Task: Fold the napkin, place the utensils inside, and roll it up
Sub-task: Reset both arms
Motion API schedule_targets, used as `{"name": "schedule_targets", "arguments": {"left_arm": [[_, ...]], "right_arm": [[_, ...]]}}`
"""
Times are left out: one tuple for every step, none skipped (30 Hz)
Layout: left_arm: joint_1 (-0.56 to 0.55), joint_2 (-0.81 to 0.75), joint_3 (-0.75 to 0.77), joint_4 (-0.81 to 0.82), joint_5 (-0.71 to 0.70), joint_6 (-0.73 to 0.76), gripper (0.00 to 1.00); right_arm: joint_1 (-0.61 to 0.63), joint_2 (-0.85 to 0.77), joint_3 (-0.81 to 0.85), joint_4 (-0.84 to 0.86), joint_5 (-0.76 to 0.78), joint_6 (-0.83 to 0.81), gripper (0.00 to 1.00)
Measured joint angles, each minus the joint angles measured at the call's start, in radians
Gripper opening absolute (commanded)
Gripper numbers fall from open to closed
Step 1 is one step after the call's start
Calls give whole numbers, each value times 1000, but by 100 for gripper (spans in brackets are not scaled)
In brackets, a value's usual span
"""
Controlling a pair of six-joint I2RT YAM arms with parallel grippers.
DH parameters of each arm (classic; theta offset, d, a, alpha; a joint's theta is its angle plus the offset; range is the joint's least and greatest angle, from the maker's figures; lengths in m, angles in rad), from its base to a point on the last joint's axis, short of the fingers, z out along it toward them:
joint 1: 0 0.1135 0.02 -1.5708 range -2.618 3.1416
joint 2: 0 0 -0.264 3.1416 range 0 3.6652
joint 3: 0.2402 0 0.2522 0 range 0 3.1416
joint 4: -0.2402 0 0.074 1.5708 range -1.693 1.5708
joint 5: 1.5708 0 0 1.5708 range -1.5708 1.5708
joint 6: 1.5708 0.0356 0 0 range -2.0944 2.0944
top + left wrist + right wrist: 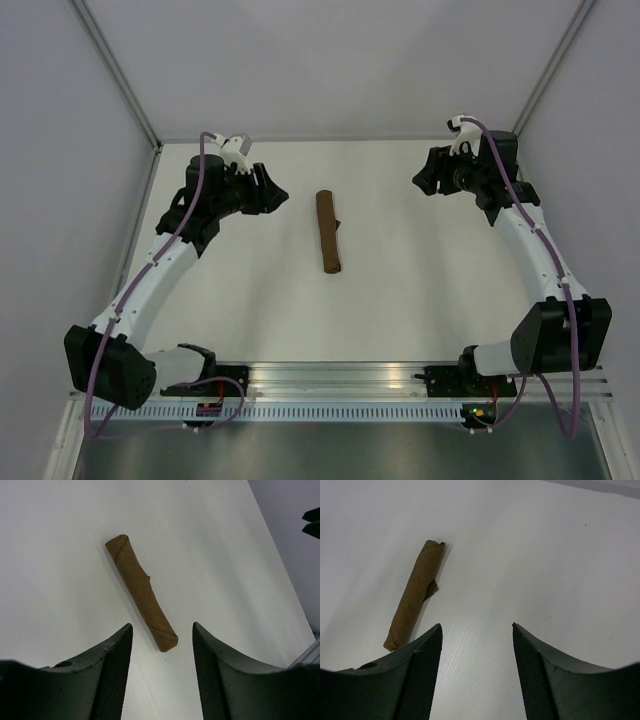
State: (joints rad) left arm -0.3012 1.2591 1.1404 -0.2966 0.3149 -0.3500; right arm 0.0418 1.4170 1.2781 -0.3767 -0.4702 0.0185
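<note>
While my left gripper (pixel 266 190) hangs open and empty, I note the dark brown matte cloth napkin (pixel 328 232) lying rolled on the white table (pixel 400 300), well apart from both grippers, soft, light, likely best pinched across its middle, my right gripper (pixel 426 180) equally released, empty.

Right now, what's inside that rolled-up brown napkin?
Only brown cloth shows: the napkin lies rolled into a tight tube on the white table, a small flap poking from its side. Nothing sticks out of either end, so anything inside is hidden.

White arms (pixel 160 275), black joints (pixel 110 365), purple cables (pixel 203 160)
</note>
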Motion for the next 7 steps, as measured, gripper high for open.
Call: {"name": "schedule_targets", "arguments": {"left_arm": [[0,-18,-10,-3,0,0,57],[0,-34,-18,-7,0,0,57],[0,-48,-22,-11,0,0,57],[0,-59,-23,-12,0,0,57],[0,-69,-23,-12,0,0,57],[0,-79,-23,-12,0,0,57],[0,-88,-23,-12,0,0,57]], "right_arm": [[0,-12,-10,3,7,-8,65],[0,-21,-18,4,17,-14,65],[0,-27,-26,5,25,-19,65],[0,-29,-30,5,30,-23,64],[0,-31,-33,5,39,-26,64],[0,-31,-35,6,44,-28,64],[-1,-31,-37,9,49,-30,65]]}}
